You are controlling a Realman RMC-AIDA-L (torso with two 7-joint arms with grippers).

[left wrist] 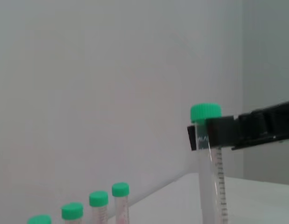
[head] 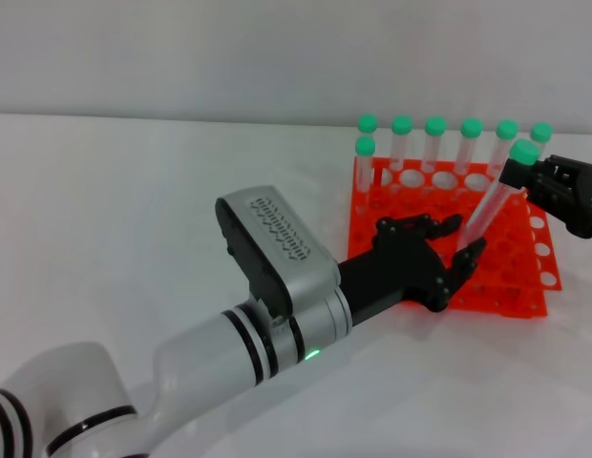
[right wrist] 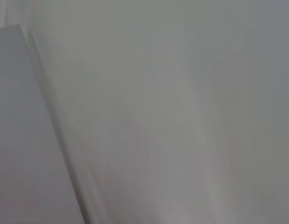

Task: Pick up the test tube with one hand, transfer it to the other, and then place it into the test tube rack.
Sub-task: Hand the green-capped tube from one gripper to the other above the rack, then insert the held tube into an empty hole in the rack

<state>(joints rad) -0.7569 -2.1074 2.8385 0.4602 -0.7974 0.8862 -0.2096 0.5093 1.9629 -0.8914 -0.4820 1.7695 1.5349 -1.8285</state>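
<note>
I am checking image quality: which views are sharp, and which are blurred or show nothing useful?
Head view: sharp, even light, orange-red plastic rack clear. Left wrist view: soft; green-capped clear tube in the right gripper readable. Right wrist view: only blank grey surface.

Your head camera looks forward and down from above at the white table (head: 105,191), taking in the test tube rack (head: 520,272) from a middling distance, with the left arm entering from the lower left. Your left wrist camera sits low and close, facing level toward the pale wall; it shares with the head view the held test tube (left wrist: 210,177) and the row of green-capped tubes (left wrist: 120,198). Your right wrist camera faces only blank grey surface, possibly the wall, so it shares nothing recognisable.
</note>
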